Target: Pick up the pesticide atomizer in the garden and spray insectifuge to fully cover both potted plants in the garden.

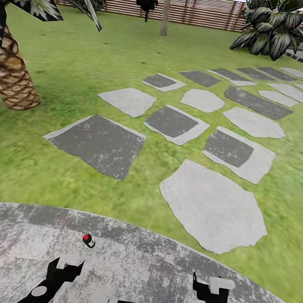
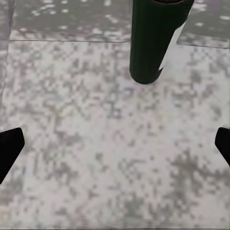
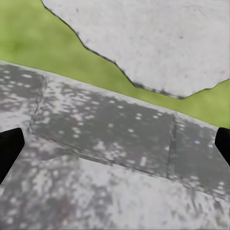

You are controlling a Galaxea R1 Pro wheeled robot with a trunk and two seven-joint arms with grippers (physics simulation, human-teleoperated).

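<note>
The slim dark green spray bottle point(image 1: 88, 240), seen from above in the head view with a red cap on top, stands upright on the rounded mottled grey concrete patio point(image 1: 162, 274), close to its edge where the green lawn point(image 1: 87, 64) begins. In the left wrist view the same bottle point(image 2: 152, 40) rises ahead of the left claw point(image 2: 115, 148), its white label band showing on one side, and the two black fingertips point(image 2: 9, 151) sit wide apart at the frame's sides with nothing between them. The right claw point(image 3: 115, 148) is likewise spread and empty, looking at patio slabs, grass and a pale grey stepping stone point(image 3: 153, 43).

The likely step is the approach to grasp the bottle with the left claw. The main risk is tipping: the bottle is tall and narrow on a small base, so a finger that meets its side before the claw is centred could push it over and send it rolling onto the grass. The bottle also stands off to one side of the claw's centre line in the wrist view, so a straight advance may clip it with one finger. A grip on the round body could slip or twist when lifted. The speckled potted plants are not identifiable here; a scaly-trunked palm point(image 1: 10, 72) and a brown slatted wooden fence point(image 1: 201, 11) stand beyond.
</note>
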